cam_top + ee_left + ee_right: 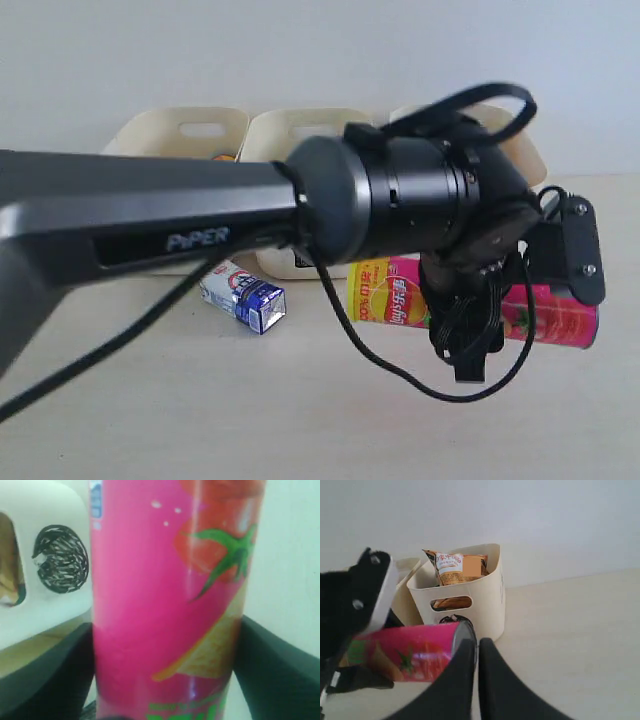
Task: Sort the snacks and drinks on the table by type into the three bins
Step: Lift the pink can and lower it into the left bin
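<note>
L claw (165,667) clamped, R claw (476,649) closed

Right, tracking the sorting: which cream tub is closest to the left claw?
The cream plastic tub with the black scribbled circle, right beside the pink chip tube in the left claw; the other tubs sit farther off.

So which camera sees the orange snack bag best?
The right wrist view: the orange snack bag sticks up out of its bin, label facing the camera. In the exterior view the left arm hides that bin's inside. The left wrist view catches only a brownish bit through the handle cutout.
</note>
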Robot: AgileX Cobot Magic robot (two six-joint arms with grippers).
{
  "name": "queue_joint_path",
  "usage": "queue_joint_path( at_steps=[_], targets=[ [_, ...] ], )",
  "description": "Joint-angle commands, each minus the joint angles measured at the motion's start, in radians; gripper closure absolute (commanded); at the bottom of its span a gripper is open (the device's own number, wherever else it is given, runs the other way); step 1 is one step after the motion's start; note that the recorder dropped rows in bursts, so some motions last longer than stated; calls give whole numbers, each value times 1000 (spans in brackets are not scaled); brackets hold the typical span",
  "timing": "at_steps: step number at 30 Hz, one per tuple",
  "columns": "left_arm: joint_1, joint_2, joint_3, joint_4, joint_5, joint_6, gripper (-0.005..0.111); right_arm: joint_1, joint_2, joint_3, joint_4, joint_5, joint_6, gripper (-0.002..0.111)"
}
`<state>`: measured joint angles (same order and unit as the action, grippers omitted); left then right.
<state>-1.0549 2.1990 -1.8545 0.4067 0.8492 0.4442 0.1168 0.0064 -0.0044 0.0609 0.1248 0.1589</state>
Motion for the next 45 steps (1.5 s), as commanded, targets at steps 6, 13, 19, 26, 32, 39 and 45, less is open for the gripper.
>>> queue_joint_path(
  at_steps=[6, 13, 19, 26, 32, 39, 45],
  targets=[
    [23, -213, 53, -38, 73, -147, 103, -6, -6, 4, -5, 6, -1, 108],
    [156, -432, 162, -193, 73, -196, 103, -6, -6, 4, -3, 6, -1, 108],
    [297, -613, 260, -231, 48, -227, 103, -6, -6, 4, -3, 6, -1, 108],
    [529, -749, 363, -235, -212, -322, 103, -6, -6, 4, 1, 6, -1, 108],
    [716, -683, 429, -235, -463, -455, 103, -6, -6, 4, 8, 6, -1, 108],
    [818, -484, 429, -235, -618, -628, 103, -6, -6, 4, 19, 6, -1, 108],
    [847, -341, 350, -235, -593, -676, 103, -6, -6, 4, 19, 6, -1, 108]
  ],
)
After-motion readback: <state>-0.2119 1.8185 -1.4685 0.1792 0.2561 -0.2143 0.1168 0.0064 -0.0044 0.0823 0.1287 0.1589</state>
